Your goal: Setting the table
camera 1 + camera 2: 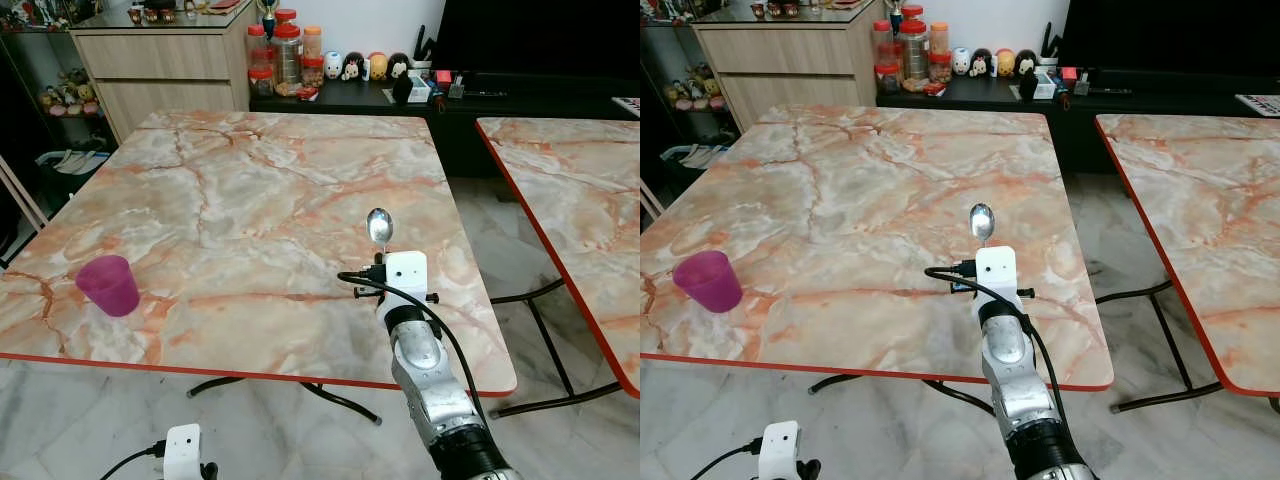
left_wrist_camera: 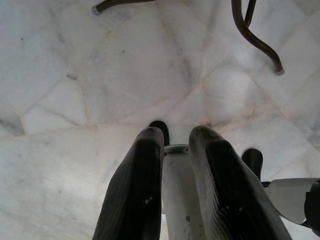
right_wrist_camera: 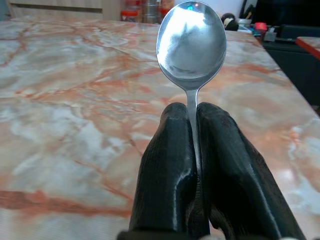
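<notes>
Over the table [image 1: 250, 200], the right tool [image 3: 192, 120] clamps the spoon [image 3: 191, 42], bowl protruding.

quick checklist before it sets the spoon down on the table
1. Spoon clamped in right gripper: ok.
2. Spoon over the marble table, inside its near edge: ok.
3. Tabletop beyond the spoon bare: ok.
4. Purple cup stands well to the left, apart from the spoon: ok.
5. Left gripper hangs low over the floor, out of the way: ok.
6. Spoon's height above the tabletop: cannot tell.
</notes>
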`<state>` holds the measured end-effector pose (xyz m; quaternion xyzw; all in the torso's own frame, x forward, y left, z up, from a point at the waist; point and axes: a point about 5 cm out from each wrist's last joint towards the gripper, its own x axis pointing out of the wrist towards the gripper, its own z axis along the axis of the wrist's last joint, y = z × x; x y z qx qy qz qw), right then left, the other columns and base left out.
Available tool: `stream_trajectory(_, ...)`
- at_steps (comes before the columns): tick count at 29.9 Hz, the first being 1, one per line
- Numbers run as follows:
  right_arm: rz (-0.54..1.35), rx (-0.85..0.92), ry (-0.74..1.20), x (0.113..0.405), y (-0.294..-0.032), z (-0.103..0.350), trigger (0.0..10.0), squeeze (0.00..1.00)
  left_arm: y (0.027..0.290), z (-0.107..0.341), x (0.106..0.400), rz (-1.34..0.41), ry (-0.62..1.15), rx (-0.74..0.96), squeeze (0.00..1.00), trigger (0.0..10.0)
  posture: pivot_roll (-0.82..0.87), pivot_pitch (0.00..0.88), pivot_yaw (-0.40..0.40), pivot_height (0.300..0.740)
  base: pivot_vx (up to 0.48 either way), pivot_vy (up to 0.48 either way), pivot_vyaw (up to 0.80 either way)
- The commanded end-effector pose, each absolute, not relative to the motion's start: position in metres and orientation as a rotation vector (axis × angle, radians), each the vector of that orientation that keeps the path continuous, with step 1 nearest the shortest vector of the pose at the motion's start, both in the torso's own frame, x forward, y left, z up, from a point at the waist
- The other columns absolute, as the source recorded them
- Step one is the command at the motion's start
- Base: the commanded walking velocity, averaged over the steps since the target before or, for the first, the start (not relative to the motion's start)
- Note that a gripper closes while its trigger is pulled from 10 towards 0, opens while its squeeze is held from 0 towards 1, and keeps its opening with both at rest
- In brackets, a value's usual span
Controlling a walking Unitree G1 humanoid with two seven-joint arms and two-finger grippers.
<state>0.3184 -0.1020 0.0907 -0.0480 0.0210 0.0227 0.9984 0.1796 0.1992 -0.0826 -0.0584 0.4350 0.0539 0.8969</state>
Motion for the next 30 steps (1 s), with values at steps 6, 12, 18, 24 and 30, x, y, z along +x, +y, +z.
stream_trajectory(6, -0.041, -0.102, -0.002, 0.314, -0.131, 0.089, 10.0, 0.0, 0.2, -0.083, 0.178, 0.113, 0.904, -0.098, 0.0, 10.0, -0.05, 0.0, 0.0, 0.74, 0.0, -0.397, 0.0)
stream_trajectory(12, -0.113, -0.095, -0.007, 0.312, -0.157, 0.087, 10.0, 0.0, 0.201, -0.084, 0.177, 0.117, 0.905, -0.096, 0.0, 10.0, -0.06, 0.0, 0.005, 0.74, 0.0, -0.48, 0.0)
stream_trajectory(18, -0.127, -0.099, -0.017, 0.313, -0.162, 0.089, 10.0, 0.0, 0.201, -0.083, 0.177, 0.117, 0.906, -0.095, 0.0, 10.0, -0.06, 0.0, 0.005, 0.74, 0.0, -0.48, 0.0)
stream_trajectory(24, -0.113, -0.092, 0.003, 0.311, -0.157, 0.082, 10.0, 0.0, 0.201, -0.084, 0.177, 0.133, 0.906, -0.104, 0.0, 10.0, -0.05, 0.0, 0.001, 0.74, 0.0, -0.4, 0.0)
stream_trajectory(30, -0.108, -0.085, 0.016, 0.311, -0.156, 0.078, 10.0, 0.0, 0.202, -0.084, 0.176, 0.139, 0.907, -0.105, 0.0, 10.0, -0.05, 0.0, 0.001, 0.74, 0.0, 0.0, 0.0)
